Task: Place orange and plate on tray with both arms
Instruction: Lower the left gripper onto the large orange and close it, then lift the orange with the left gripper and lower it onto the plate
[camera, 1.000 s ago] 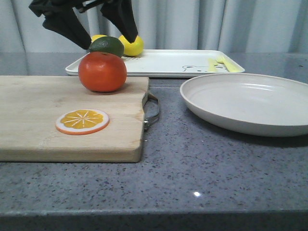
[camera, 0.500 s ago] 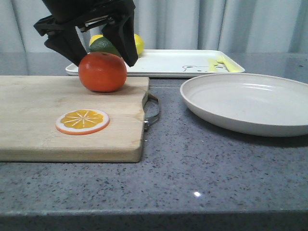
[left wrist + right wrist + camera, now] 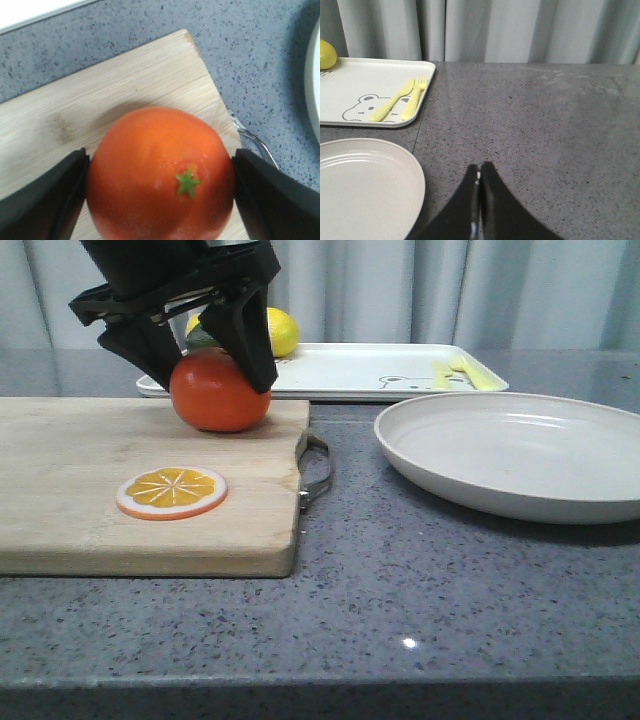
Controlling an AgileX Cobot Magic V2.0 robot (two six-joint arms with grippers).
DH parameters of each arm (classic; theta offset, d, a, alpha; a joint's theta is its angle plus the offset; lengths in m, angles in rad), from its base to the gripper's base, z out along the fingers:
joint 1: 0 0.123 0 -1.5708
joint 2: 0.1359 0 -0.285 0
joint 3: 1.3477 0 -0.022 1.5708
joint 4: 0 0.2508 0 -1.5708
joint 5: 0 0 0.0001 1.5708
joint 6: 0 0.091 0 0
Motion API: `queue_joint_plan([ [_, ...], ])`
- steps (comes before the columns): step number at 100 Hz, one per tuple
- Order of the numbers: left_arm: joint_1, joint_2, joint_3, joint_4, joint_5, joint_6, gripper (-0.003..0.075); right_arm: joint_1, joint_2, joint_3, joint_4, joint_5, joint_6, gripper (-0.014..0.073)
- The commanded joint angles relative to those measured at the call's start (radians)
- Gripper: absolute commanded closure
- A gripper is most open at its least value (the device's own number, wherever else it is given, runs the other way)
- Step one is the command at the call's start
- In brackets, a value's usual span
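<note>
Fingers of the left gripper (image 3: pixel 213 375) straddle the orange (image 3: pixel 219 390) on the cutting board (image 3: pixel 90 475), touching both flanks without visibly squeezing, apparently for lifting to the far tray (image 3: pixel 360 370); the right gripper (image 3: pixel 479 184) is pressed closed, empty, near the plate (image 3: pixel 365 190).

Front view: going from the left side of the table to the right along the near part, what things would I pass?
Wooden cutting board → orange slice lying on it → the board's metal handle → plate.
</note>
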Motion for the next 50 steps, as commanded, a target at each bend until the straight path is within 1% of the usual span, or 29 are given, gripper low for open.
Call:
queue_joint_plan([
  [1, -0.008, -0.045, -0.037, -0.037, -0.025, -0.004, 0.0374, -0.003, 0.013, -0.036, -0.005, -0.071, -0.002, 0.0650],
  [19, -0.012, -0.045, -0.101, -0.076, -0.006, 0.001, 0.0378, -0.003, 0.013, -0.036, -0.005, -0.071, -0.002, 0.0650],
  [28, -0.035, -0.045, -0.137, -0.078, -0.003, 0.003, 0.0378, -0.003, 0.013, -0.036, -0.005, -0.071, -0.002, 0.0650],
  [50, -0.147, -0.045, -0.205, -0.076, -0.032, 0.003, 0.0378, -0.003, 0.013, -0.036, -0.005, -0.071, -0.002, 0.0650],
])
